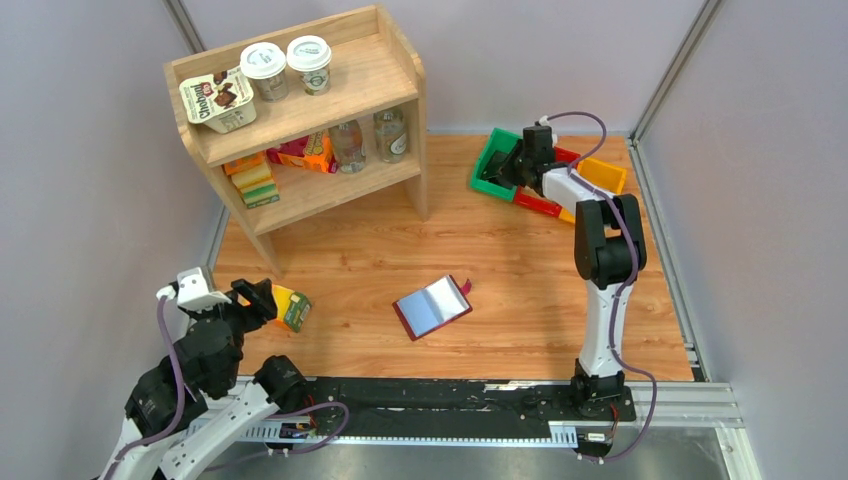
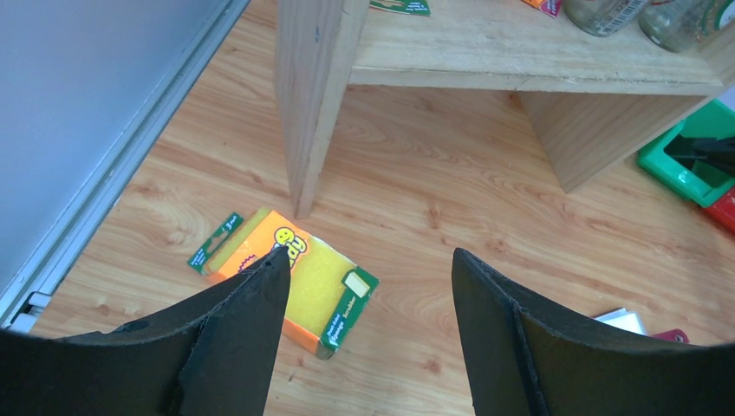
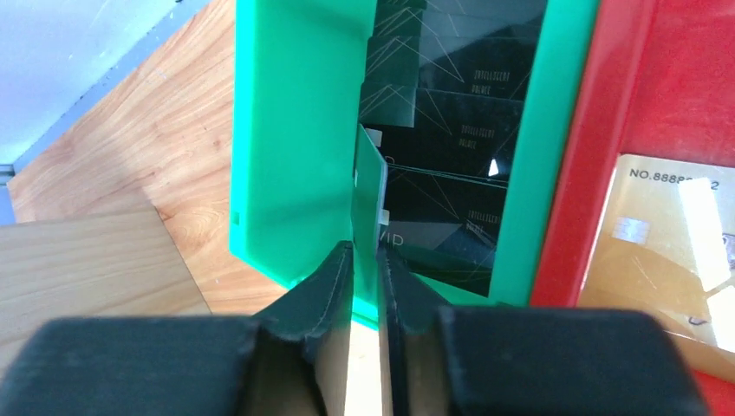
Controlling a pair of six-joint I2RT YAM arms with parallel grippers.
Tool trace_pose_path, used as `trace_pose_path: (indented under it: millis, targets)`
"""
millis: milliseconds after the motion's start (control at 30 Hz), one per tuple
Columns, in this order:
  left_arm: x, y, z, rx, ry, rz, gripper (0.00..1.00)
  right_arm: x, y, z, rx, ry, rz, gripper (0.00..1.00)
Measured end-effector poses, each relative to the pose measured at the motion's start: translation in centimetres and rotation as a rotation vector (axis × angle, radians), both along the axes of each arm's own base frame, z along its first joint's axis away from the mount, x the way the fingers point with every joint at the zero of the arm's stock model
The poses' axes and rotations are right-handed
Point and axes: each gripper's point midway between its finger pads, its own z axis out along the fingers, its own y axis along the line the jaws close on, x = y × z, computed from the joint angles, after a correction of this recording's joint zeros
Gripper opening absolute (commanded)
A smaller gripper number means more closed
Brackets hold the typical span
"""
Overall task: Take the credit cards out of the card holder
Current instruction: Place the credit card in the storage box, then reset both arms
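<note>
Bare tabletop [image 1: 530,280] rings the open card holder [image 1: 432,306] — a pincer could reach it from any side. The shelf [image 1: 370,70] blocks 11 o'clock, a sponge pack [image 1: 292,308] lies at 9, and at 1 o'clock the right pincer [image 3: 366,251], nipping a card [image 3: 371,186], crowds the green bin [image 3: 295,130].

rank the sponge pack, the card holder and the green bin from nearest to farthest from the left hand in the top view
1. sponge pack, just beside the left hand, near-left of the table
2. card holder, lying open mid-table
3. green bin, far right side
</note>
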Motion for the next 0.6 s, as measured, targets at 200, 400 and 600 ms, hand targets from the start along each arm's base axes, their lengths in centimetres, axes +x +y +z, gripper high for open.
trace_pose_path:
  millis: [200, 400, 600]
  targets:
    - [-0.1, 0.5, 0.3, 0.002, -0.013, 0.030, 0.76, -1.1, -1.2, -0.3, -0.065, 0.046, -0.044, 0.62]
    - [-0.2, 0.6, 0.4, 0.004, -0.021, 0.036, 0.76, -4.3, -3.6, 7.0, -0.164, -0.028, -0.076, 0.87]
    - [-0.5, 0.8, 0.6, -0.012, -0.043, 0.029, 0.76, -9.5, -6.2, 19.5, -0.240, -0.266, -0.101, 1.00]
